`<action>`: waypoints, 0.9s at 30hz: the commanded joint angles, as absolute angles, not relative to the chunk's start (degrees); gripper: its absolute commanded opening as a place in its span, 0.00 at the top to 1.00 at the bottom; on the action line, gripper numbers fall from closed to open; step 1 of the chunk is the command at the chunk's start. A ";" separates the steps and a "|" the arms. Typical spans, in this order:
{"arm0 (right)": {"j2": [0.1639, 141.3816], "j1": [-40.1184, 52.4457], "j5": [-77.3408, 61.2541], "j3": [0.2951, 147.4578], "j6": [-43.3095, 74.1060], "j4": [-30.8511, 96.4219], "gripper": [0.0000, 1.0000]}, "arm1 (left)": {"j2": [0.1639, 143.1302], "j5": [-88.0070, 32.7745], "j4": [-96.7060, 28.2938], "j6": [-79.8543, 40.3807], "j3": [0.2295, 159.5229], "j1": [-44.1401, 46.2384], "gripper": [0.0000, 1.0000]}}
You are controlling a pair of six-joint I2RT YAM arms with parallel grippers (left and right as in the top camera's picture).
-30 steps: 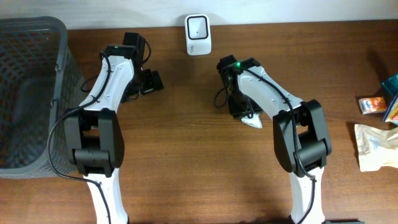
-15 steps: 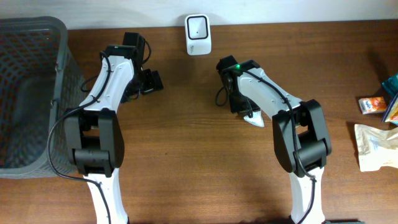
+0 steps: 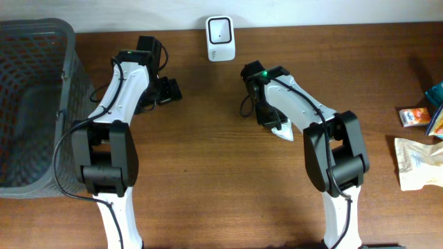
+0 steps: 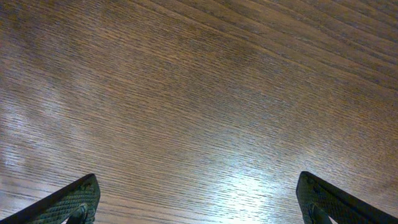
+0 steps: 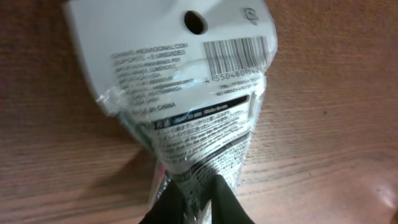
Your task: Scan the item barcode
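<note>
The item is a white plastic packet (image 5: 186, 81) with black print and a barcode (image 5: 235, 48) near its top right, facing the right wrist camera. My right gripper (image 5: 198, 193) is shut on the packet's narrow lower end, both fingers pressed against the film. From overhead the packet (image 3: 283, 133) pokes out just below the right gripper (image 3: 272, 122), low over the table's middle. The white scanner (image 3: 220, 30) stands at the table's back edge, up and to the left of the packet. My left gripper (image 4: 199, 200) is open over bare wood, seen overhead left of the scanner (image 3: 166, 91).
A dark mesh basket (image 3: 66, 76) fills the far left. At the right edge lie an orange packet (image 3: 415, 116), a pale crumpled bag (image 3: 419, 162) and a blue item (image 3: 436, 104). The table is brown wood.
The right gripper's jaws have closed on the packet's lower end, and the packet now looks narrower from overhead. The left arm has not moved.
</note>
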State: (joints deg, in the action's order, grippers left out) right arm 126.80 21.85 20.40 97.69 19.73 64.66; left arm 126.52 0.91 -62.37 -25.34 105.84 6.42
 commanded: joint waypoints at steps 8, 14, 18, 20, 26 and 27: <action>127.02 21.69 17.80 105.51 21.71 70.72 0.96 | 124.81 1.32 -62.43 -25.21 105.60 6.59 0.01; 127.00 21.69 11.99 106.45 21.69 71.70 0.96 | 124.81 1.32 -62.46 -25.21 105.60 6.61 0.01; 127.00 21.69 8.93 108.36 21.43 72.55 0.96 | 124.81 1.32 -62.46 -25.21 105.60 6.59 0.01; 127.00 21.69 9.04 108.44 20.58 72.42 0.74 | 124.81 1.32 -62.46 -25.21 105.60 6.59 0.01; 127.04 21.74 13.39 105.25 19.97 69.45 0.47 | 124.81 1.32 -62.46 -25.21 105.60 6.70 0.01; 127.07 21.74 14.28 104.20 19.97 68.51 0.47 | 124.81 1.32 -62.43 -25.21 105.60 6.70 0.01</action>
State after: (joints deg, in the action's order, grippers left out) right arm 126.82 21.85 10.92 106.69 20.05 69.67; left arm 126.52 0.91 -62.37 -25.34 105.84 6.42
